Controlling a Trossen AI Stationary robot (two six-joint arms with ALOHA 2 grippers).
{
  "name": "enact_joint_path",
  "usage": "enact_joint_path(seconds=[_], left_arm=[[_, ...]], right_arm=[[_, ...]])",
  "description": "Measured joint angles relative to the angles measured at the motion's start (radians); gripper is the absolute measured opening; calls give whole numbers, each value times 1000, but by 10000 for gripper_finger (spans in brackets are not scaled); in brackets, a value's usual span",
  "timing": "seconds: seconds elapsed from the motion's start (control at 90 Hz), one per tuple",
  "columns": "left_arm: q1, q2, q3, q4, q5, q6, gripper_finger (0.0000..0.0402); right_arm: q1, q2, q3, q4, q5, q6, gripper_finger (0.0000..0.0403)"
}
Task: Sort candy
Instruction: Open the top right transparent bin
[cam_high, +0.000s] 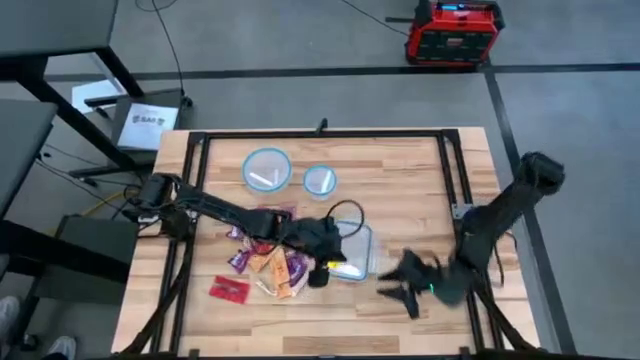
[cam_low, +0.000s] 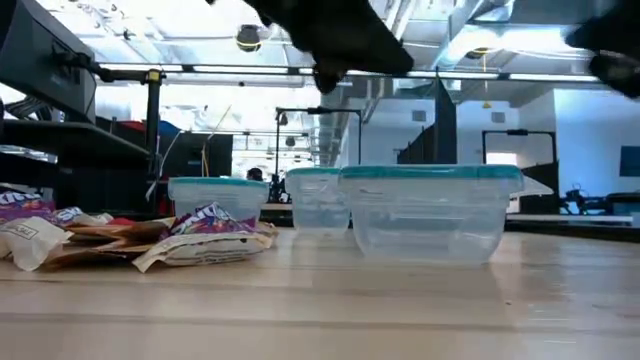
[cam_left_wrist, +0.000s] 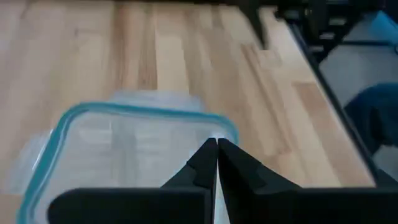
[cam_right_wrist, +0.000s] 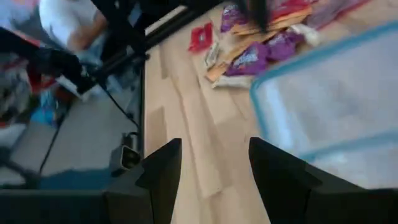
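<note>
High view: the left gripper (cam_high: 326, 262) was seen reached out over the near-left corner of the rectangular container (cam_high: 356, 250), its fingers (cam_left_wrist: 205, 165) pressed together with a thin white sliver, perhaps a stick, showing between the tips; what it was could not be told. The candy (cam_high: 268, 258) was heaped on the table (cam_high: 420, 170) just left of that container, with one red packet (cam_high: 229, 289) lying apart nearer the front edge. Two round containers (cam_high: 267, 168) stood behind. The right gripper (cam_high: 405, 285) was held low to the right of the rectangular container, its fingers spread and empty.
</note>
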Motion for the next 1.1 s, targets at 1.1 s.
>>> enact_joint_path(seconds=[1.1], left_arm=[[43, 148, 0, 125, 40, -20, 0]], right_arm=[[-121, 287, 35, 47, -90, 65, 175]])
